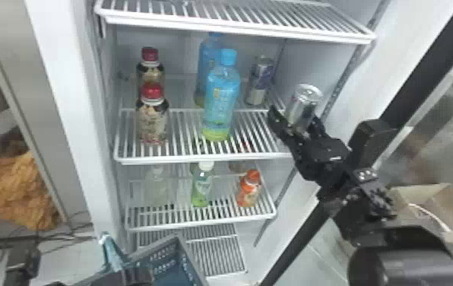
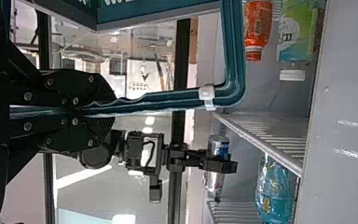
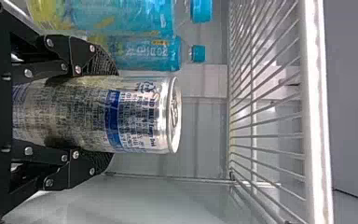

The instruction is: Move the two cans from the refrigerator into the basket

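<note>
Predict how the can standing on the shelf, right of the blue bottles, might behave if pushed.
The can looks tall and narrow, so a high push would probably tip it. Its round side suggests it could roll once down. Its shiny metal wall looks stiff, so a low push might slide it without bending it.

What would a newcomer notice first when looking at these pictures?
Probably the silver can, held upright between the fingers of the right gripper at the right side of the refrigerator. Next, perhaps, the bright blue bottle on the shelf to its left. Low in the head view, the blue basket would also draw the eye, its rim clamped by the left gripper.
</note>
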`<state>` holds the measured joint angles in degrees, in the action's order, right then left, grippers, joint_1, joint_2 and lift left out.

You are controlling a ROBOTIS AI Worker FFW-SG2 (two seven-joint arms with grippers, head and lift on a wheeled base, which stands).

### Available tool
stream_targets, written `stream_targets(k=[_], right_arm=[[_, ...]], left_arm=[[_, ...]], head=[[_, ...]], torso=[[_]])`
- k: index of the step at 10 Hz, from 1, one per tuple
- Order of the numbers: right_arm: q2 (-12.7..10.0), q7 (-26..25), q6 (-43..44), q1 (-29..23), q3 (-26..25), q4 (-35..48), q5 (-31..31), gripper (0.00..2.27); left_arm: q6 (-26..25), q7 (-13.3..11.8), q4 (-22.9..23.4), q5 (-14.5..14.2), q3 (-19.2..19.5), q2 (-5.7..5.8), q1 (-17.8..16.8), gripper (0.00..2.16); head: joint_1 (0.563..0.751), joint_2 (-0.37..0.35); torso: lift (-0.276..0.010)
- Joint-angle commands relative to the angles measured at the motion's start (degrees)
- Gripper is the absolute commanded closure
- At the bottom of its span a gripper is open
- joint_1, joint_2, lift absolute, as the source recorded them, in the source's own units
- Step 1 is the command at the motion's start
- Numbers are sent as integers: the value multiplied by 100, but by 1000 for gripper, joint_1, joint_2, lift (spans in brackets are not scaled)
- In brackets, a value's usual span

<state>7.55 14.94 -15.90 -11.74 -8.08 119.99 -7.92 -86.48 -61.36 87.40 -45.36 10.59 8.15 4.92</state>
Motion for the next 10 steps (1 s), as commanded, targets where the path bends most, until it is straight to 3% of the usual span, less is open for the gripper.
stream_targets(k=[1, 10], right_arm=[[1, 0, -125, -316, -72, 383, -65, 1280], [54, 281, -1503, -2749, -666, 2745, -785, 1280]], left_arm=[[0, 1, 0, 0, 15, -6, 0, 1191], [-42, 27, 0, 34, 15, 12, 28, 1190]], head=[[695, -245], [695, -283]], torso=[[-25], [-25]])
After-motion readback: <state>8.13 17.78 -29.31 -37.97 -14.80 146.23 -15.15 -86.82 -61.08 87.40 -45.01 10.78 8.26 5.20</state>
